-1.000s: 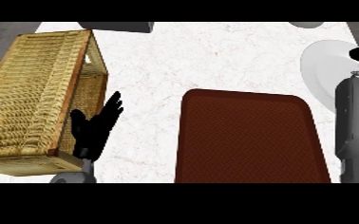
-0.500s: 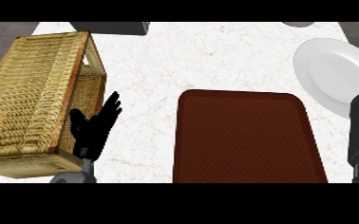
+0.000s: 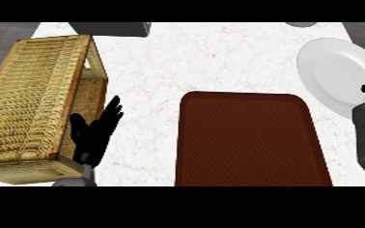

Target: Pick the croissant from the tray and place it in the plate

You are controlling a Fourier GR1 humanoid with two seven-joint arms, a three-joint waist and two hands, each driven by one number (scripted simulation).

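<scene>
Well, at nine o'clock a woven basket (image 3: 43,101) lies on the counter (image 3: 214,58), and the left hand (image 3: 95,134) rests beside it at about eight o'clock, open with its fingers up and holding nothing. The dark red tray (image 3: 249,142) fills the five o'clock area and its face looks bare; no croissant shows on it. None shows on the white plate (image 3: 335,75) at two o'clock either, so I cannot tell where the croissant is. At three to four o'clock the grey right forearm (image 3: 358,125) hugs the edge of the view. Only a dark sliver of the right hand (image 3: 363,88) shows above it, so I cannot tell whether that hand is open or closed on anything. If it does carry the croissant, the placing would go best by bringing the hand over the middle of the plate, lowering it close to the surface, and only then letting go. Compared with a second ago, the right forearm no longer lies across the plate but has slid out toward the edge, baring most of the plate. The left hand and basket are unchanged.
</scene>
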